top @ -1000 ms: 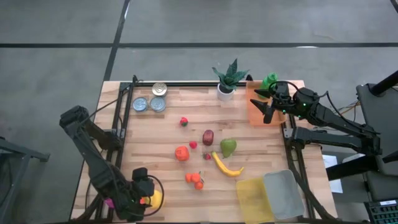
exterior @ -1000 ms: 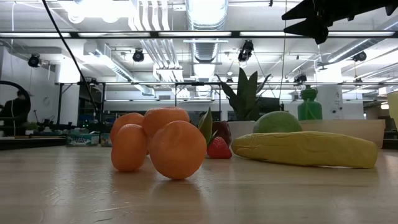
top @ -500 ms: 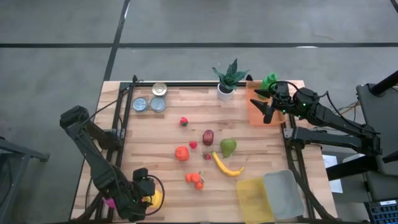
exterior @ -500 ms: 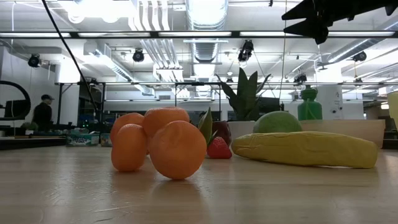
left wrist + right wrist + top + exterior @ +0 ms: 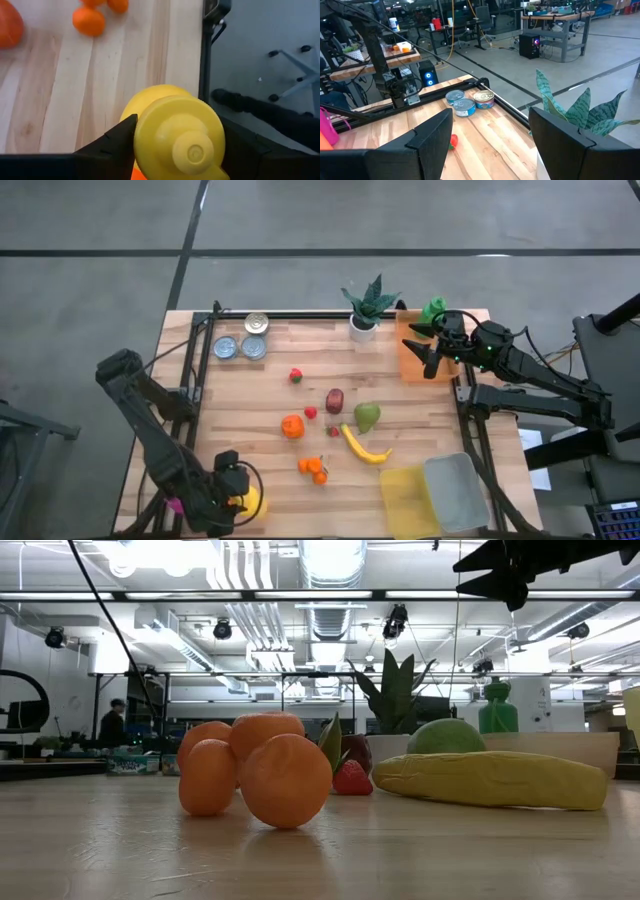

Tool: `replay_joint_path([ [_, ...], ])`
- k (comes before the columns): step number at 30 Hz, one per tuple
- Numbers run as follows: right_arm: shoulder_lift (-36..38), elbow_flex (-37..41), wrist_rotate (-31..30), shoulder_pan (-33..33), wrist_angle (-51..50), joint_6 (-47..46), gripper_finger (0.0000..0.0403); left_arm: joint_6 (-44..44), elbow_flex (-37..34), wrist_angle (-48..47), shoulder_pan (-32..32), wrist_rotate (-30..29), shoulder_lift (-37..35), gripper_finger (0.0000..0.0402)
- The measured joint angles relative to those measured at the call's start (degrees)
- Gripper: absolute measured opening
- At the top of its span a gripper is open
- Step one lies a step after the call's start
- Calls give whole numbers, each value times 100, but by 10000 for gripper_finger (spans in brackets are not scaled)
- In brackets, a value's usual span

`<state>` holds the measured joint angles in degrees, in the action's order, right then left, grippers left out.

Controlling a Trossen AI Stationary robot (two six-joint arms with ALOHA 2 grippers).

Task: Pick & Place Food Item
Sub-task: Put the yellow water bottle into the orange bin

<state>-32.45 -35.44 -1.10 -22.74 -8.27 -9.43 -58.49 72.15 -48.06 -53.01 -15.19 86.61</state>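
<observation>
Left gripper (image 5: 175, 145) at near-left desk (image 5: 250, 395) corner, fingers (image 5: 107, 145) grasping yellow bottle (image 5: 176, 132), cap toward wrist camera; right gripper (image 5: 432, 348) far, fingers released.

Overhead straight down, low level across the tabletop (image 5: 320, 850), wrist views close in; shared fruit, probably oranges (image 5: 314, 468).

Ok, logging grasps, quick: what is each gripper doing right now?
Left gripper: fingers closed on the yellow bottle.
Right gripper: open, holding nothing.
</observation>
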Motion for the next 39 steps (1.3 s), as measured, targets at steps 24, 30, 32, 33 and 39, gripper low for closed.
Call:
replay_joint_path([
  [24,4,0,0,0,0,0,260,1098,1786,-1095,1905,-762,-214,221],
  [30,2,0,0,-2,0,0,260,1224,1856,-1043,2934,-619,-214,221],
  [32,2,0,0,-2,0,0,260,1225,1861,-969,3199,-615,-214,221],
  [33,2,0,0,0,0,0,260,1225,1861,-969,3314,-612,-214,221],
  [39,0,0,0,-1,0,0,260,1693,1859,-656,4029,-579,-213,221],
])
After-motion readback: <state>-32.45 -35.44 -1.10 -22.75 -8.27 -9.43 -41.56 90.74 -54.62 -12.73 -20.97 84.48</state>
